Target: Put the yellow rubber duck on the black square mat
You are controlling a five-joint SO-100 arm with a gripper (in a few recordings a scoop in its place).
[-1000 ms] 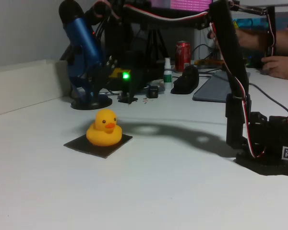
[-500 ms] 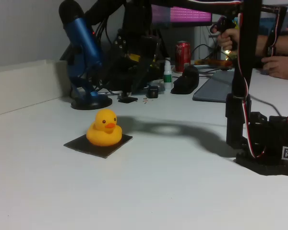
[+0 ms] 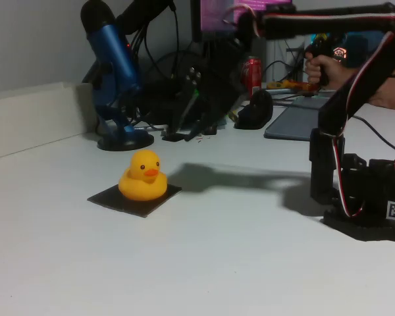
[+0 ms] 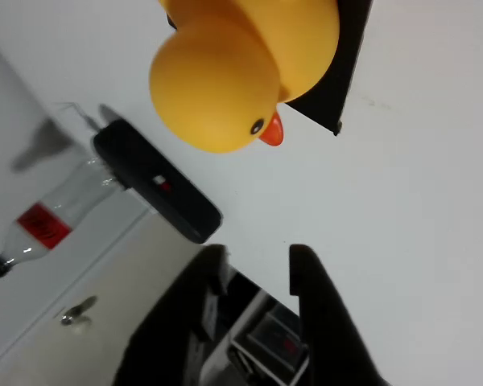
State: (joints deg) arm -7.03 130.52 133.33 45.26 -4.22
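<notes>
Duck (image 3: 143, 175) sits upright on the black square mat (image 3: 133, 199) in the fixed view, its orange beak turned toward the right of that picture, with mat corners showing on both sides of its body. The mat lies flat on the white table (image 3: 204, 263). The hand (image 3: 196, 108) hangs in the air behind and to the right of the duck, well apart from it, dark against the clutter at the back of the table; its shadow falls on the table just right of the mat. In the wrist view the hand (image 4: 258, 253) shows two dark fingers (image 4: 314, 281) with a gap between them and nothing in it, and it is nearly closed. Ahead of them the duck (image 4: 241, 68) rests on the mat (image 4: 342, 72).
</notes>
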